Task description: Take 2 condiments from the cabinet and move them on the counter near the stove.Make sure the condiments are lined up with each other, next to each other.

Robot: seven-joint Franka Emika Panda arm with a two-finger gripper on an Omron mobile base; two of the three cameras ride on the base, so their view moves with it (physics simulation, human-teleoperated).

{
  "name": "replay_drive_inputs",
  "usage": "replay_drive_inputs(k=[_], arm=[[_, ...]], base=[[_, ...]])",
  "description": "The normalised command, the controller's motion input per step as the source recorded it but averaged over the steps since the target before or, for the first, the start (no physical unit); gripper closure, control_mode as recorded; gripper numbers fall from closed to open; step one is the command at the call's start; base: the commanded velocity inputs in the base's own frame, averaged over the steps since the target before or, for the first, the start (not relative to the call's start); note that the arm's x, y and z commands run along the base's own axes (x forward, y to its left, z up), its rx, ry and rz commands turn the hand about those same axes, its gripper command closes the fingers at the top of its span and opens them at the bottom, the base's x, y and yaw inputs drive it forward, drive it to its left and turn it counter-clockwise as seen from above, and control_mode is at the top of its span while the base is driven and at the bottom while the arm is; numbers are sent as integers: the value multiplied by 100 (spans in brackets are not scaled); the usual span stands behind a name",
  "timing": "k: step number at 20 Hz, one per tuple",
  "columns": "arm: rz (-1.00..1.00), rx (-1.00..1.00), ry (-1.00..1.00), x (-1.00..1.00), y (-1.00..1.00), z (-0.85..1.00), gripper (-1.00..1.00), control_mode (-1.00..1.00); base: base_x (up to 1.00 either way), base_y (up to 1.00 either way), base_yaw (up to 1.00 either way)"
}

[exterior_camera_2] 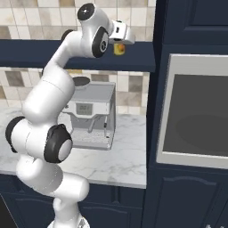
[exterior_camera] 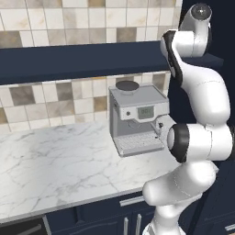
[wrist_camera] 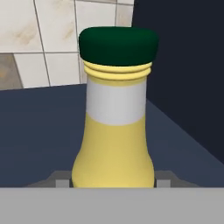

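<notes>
Arm stretched up to the shelf, fingers around the yellow bottle.

We see the arm rise from the base, fold at the elbow beside the coffee machine and reach up so the gripper meets the navy shelf at about 12 o'clock in the right base view. That view shows the yellow bottle at the hand, near the shelf's right end; the left base view gives the marble counter below. In the hand view the bottle stands upright with its green cap on, the fingers partly closed against its lower sides.
</notes>
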Motion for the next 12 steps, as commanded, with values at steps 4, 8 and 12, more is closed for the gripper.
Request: replay_drive_inputs(k=[4, 8, 12], arm=[[18, 1, -4, -87, 0, 8, 100, -100], [22, 0, -6, -100, 5, 2, 100, -100], [24, 0, -2, -100, 27, 0, 100, -100]], base=[[0, 0, 0], [0, 0, 0], [0, 0, 0]])
